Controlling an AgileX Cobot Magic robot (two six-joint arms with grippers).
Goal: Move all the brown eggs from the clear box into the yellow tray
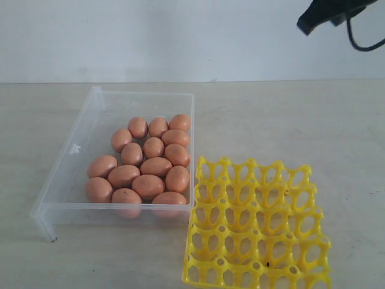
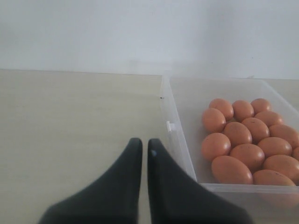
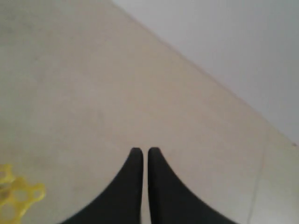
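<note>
Nothing moved yet: every one of the brown eggs [image 1: 149, 159] sits packed toward one side of the clear box [image 1: 144, 94], and the yellow tray [image 1: 230, 205] just beside it has all its cups bare. The left gripper [image 2: 145, 148] hovers over the table [image 1: 301, 120] outside the box wall, fingers pressed nearly together, holding nothing. The right gripper [image 3: 145, 154] is the same, pinched to a sliver and empty, with only a tray corner in its view. First pick, I'd say: open wide, take an egg from the edge of the cluster, squeeze gently across its narrow middle, lift clear of the wall
</note>
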